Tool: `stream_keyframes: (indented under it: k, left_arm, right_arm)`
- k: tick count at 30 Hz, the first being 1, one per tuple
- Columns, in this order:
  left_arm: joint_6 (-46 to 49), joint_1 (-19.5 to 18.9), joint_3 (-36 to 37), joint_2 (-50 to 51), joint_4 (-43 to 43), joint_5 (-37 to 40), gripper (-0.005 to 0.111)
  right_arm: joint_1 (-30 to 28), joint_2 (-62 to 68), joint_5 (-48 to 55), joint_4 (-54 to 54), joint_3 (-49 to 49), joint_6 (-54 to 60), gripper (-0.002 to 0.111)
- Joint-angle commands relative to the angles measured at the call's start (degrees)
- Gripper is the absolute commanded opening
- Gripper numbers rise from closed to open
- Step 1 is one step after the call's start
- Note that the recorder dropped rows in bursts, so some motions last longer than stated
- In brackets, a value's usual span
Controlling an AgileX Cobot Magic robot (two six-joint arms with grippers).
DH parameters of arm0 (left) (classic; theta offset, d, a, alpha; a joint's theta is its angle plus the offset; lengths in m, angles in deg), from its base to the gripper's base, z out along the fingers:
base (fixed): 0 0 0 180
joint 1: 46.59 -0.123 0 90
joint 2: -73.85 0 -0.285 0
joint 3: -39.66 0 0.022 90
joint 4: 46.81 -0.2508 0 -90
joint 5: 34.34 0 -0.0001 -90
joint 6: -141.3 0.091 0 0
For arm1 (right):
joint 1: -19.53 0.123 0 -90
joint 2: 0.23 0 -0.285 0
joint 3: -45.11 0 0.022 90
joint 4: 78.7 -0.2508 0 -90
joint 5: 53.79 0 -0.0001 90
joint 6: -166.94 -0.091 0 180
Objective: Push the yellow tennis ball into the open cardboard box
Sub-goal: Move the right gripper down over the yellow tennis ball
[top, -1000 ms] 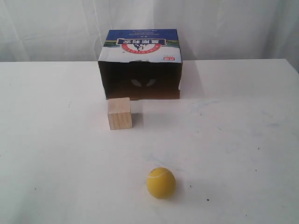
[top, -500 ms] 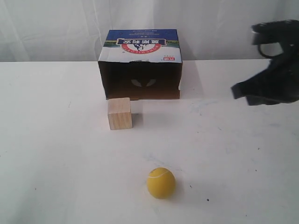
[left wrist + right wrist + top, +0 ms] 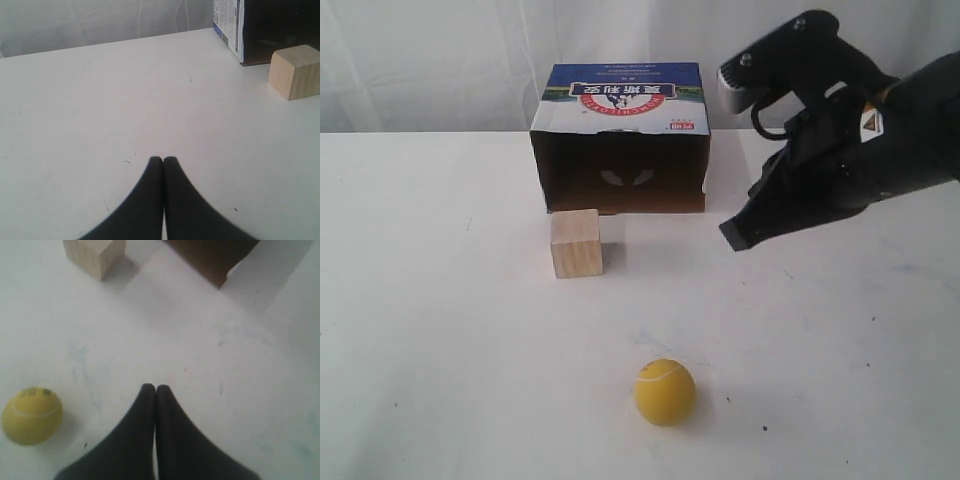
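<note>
The right gripper (image 3: 736, 237) hangs above the table (image 3: 440, 330) with its two black fingers pressed together and nothing between them; in the right wrist view the tips meet in a narrow point over bare tabletop. It touches nothing. In the exterior view it sits on the right, nearer the open cardboard box (image 3: 625, 92) than the yellow tennis ball (image 3: 665, 392). I judge this to be the approach step, with the push not yet begun. The left gripper (image 3: 163, 160) is likewise closed and empty, high over the table and well apart from the ball, so it looks to have no part here. The next move calls for bringing the right fingertips down to the ball's near side, the side away from the box, and then driving it toward the dark opening. The ball rests alone in the foreground, well apart from the box and roughly in line with the middle-to-right part of its mouth. A pale wooden cube (image 3: 576, 243) stands just before the left part of that mouth, so the line should pass to its right. The ball is deep yellow with a thin white curved seam. It should roll freely, and an off-centre nudge from so narrow a tip could send it sideways.
</note>
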Motion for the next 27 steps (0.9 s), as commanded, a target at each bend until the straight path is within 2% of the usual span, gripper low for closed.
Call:
stream_keyframes:
  k: [1, 5, 11, 19, 27]
  left_arm:
    - [0.1, 0.4, 0.2, -0.3, -0.2, -0.5, 0.000]
    - [0.1, 0.4, 0.2, -0.3, -0.2, -0.5, 0.000]
    - [0.1, 0.4, 0.2, -0.3, -0.2, -0.5, 0.000]
    - [0.1, 0.4, 0.2, -0.3, -0.2, -0.5, 0.000]
    - [0.1, 0.4, 0.2, -0.3, -0.2, -0.5, 0.000]
  right_arm:
    - [0.2, -0.4, -5.4, -1.1, -0.2, -4.9, 0.000]
    - [0.4, -0.3, -0.6, -10.4, -0.2, -6.4, 0.000]
    - [2.6, 4.3, 12.8, -19.6, 1.0, 0.1, 0.000]
    - [3.6, 12.1, 8.8, -27.9, 2.4, 1.1, 0.000]
    - [6.6, 13.3, 9.9, -28.2, 2.4, 1.1, 0.000]
